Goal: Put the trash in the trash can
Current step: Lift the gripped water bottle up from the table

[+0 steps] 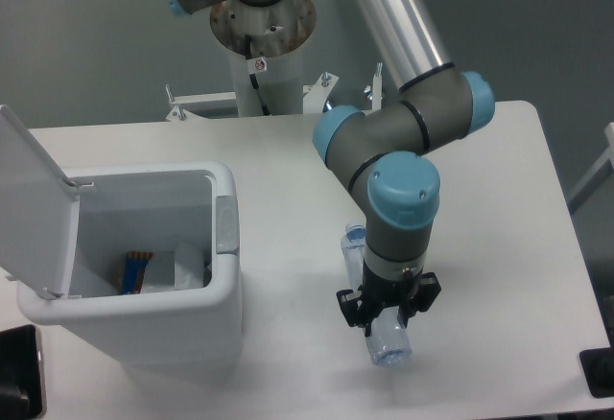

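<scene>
A crushed clear, blue-tinted plastic bottle (389, 345), one piece of the trash, is held crosswise in my gripper (387, 317). Its cap end pokes out behind the wrist and its base sticks out toward the table's front edge. The gripper is shut on the bottle, right of the trash can and well apart from it. A faint shadow on the table beneath suggests the bottle is lifted. The white trash can (226, 247) stands at the left with its lid (29, 199) swung open. Inside lie a white crumpled wrapper (188, 265) and a striped orange-blue item (136, 271).
The arm's white pedestal (261, 46) rises behind the table's far edge. A black object (19, 386) sits at the front left corner and another (600, 372) at the front right edge. The white table (499, 199) stretches right of the arm.
</scene>
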`<state>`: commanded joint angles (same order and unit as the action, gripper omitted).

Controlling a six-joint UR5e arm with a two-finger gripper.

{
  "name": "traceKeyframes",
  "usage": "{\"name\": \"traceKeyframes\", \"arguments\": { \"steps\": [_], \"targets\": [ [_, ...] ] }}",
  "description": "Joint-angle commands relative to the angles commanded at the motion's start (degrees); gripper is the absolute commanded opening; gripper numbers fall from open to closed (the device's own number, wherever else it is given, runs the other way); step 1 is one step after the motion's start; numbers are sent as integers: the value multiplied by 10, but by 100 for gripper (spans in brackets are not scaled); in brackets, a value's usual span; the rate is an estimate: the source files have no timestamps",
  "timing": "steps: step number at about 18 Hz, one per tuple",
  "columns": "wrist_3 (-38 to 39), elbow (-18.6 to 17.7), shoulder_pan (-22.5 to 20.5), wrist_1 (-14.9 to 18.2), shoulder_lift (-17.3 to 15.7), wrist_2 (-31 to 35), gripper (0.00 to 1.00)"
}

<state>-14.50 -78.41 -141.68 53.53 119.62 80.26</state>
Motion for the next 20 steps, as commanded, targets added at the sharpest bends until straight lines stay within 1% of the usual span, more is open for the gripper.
{"name": "traceKeyframes", "arguments": {
  "steps": [3,6,10,13,15,18,20],
  "targets": [
    [7,26,-2,0,-3,-25,58],
    [6,31,-11,-1,-18,-48,58],
    [8,46,-24,-2,-36,-100,58],
    [40,58,-28,-17,-47,-142,58],
    [68,59,-26,-34,-59,-154,58],
    [112,68,-24,-58,-74,-192,58],
    [116,70,-24,-59,-90,-216,58]
  ]
}}
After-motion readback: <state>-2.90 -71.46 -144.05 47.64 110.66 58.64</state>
